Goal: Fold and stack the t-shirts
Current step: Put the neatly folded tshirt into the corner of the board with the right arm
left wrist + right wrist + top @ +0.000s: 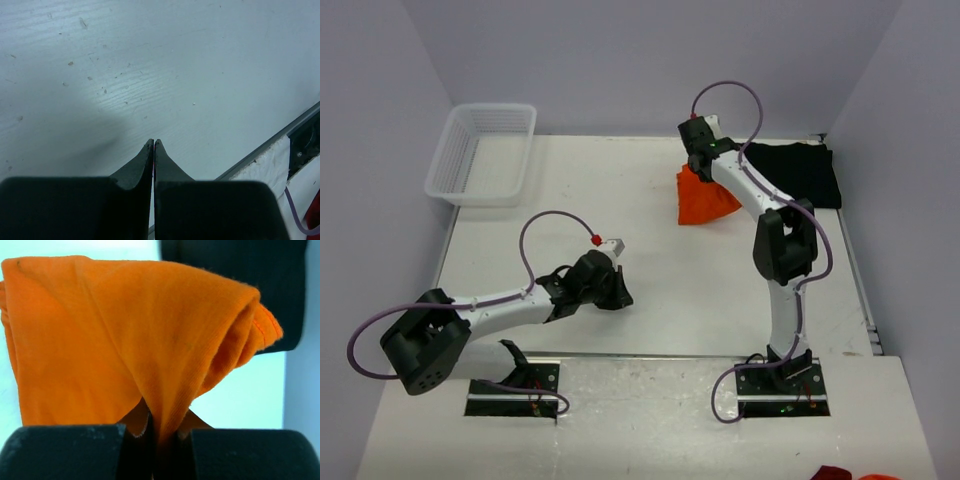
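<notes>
The orange t-shirt [706,200] hangs bunched from my right gripper [701,168] at the back middle of the table, its lower part touching the table. In the right wrist view the jaws are shut on a fold of the orange t-shirt [140,340] at the right gripper [165,422]. The black t-shirt [800,172] lies folded flat at the back right, just beyond the orange one; it also shows in the right wrist view [235,270]. My left gripper [616,296] is shut and empty, low over bare table at the front left; the wrist view shows the left gripper [153,145] over bare table.
A white plastic mesh basket [483,153] stands at the back left corner. Grey walls close the table on three sides. A metal strip [700,354] runs along the table's near edge. Red and orange cloth [855,475] peeks in at the bottom right.
</notes>
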Controlling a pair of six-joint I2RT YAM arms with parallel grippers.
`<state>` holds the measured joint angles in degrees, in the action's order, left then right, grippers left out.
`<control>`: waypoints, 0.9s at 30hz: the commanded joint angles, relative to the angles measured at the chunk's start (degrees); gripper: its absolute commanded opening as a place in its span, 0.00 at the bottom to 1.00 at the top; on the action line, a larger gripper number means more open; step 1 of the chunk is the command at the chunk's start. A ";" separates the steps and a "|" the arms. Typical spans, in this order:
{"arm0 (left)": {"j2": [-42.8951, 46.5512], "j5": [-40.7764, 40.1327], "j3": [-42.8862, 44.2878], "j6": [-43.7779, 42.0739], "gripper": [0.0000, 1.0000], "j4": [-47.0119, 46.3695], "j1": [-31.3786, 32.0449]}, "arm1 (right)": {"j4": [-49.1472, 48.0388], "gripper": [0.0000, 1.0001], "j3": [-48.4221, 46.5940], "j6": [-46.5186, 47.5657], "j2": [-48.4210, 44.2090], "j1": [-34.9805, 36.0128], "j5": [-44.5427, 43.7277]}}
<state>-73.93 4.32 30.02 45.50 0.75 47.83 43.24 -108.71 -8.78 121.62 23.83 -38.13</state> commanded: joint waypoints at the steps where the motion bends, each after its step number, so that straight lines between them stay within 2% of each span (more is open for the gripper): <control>1: 1.60 0.60 -0.84 -0.05 0.00 -3.13 0.33 | -1.40 0.00 -6.77 7.27 1.60 -1.95 -7.39; 9: 0.28 2.62 -1.10 -1.55 0.00 -2.95 0.33 | -4.66 0.00 -14.43 17.20 5.20 -4.85 -10.56; 27: -4.11 4.47 -1.02 -3.13 0.00 -5.23 0.33 | -11.86 0.00 -8.01 25.82 0.28 -11.26 -8.36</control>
<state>-77.71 7.97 28.25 43.81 -1.63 47.83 35.24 -116.84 14.33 127.11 13.26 -45.47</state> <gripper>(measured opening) 0.002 0.070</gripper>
